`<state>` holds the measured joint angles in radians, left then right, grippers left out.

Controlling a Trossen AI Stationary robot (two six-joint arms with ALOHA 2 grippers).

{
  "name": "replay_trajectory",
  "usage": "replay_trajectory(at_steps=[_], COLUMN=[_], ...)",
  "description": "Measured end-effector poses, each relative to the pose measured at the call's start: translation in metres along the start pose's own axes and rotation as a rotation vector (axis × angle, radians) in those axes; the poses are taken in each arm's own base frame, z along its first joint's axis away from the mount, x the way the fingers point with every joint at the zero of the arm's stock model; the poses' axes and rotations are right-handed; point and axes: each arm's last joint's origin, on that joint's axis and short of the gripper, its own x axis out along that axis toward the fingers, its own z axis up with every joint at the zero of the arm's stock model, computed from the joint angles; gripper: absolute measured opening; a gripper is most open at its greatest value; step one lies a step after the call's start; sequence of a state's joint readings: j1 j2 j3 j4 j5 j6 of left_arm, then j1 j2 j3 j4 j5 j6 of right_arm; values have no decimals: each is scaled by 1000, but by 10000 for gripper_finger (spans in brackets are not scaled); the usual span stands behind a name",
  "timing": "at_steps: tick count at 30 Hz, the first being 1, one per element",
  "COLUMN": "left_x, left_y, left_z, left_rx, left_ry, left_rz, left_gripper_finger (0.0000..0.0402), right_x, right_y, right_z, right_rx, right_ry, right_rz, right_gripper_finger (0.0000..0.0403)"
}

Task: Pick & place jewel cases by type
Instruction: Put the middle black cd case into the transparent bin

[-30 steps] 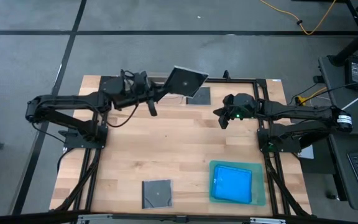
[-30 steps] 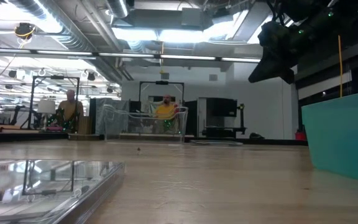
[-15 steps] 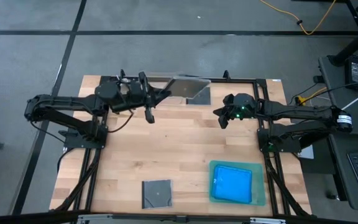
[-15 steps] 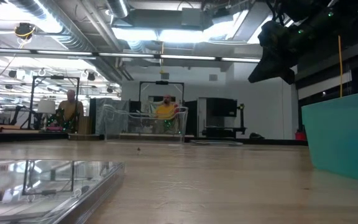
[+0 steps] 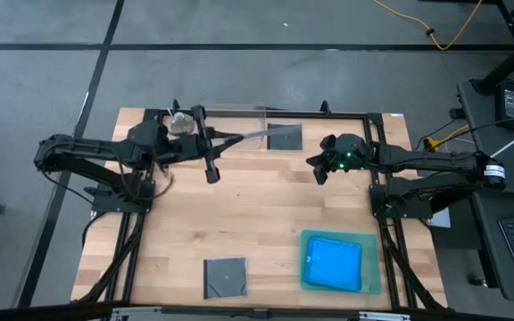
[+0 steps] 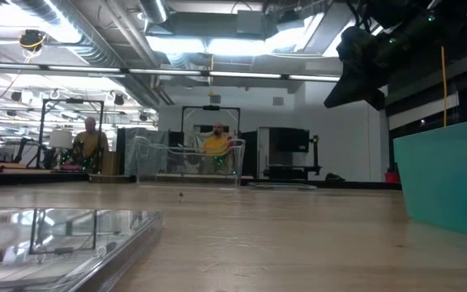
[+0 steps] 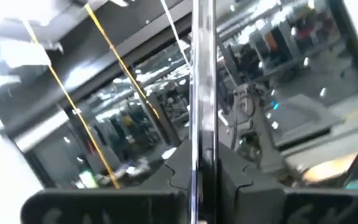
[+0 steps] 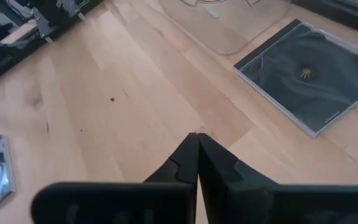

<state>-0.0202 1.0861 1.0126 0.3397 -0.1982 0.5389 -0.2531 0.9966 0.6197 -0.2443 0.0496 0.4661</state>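
Left end effector (image 5: pixel 226 136) clamped on a CD case (image 5: pixel 255 135) held edge-on above the bench (image 5: pixel 239 214) back edge, another case (image 5: pixel 285 136) flat just past it, right end effector (image 5: pixel 314 168) shut and empty beside that, blue bin (image 5: pixel 333 263) far off.

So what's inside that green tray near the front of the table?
A bright blue bin sits inside the green tray, filling most of it. Anything beneath that blue bin is covered, so more could be stacked there unseen.

Overhead, table-level, two wrist views
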Motion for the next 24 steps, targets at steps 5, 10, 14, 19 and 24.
replay_trajectory(at_steps=[5,10,14,19,24], left_x=[-6,-12,-18,-23,-26], left_y=[-2,-3,-5,-8,-12], left_z=[8,15,22,29,32], left_rx=[166,277,392,544,700], left_ry=[-30,-41,-64,-82,-66], left_rz=[-12,8,7,10,28], left_gripper_finger=[20,20,20,20,20], right_x=[0,0,0,0,0], right_y=[0,0,0,0,0], right_z=[0,0,0,-1,-1], right_rx=[30,54,60,58,80], right_ry=[1,3,6,17,24], right_rz=[1,0,3,20,17], right_gripper_finger=[28,19,7,12,29])
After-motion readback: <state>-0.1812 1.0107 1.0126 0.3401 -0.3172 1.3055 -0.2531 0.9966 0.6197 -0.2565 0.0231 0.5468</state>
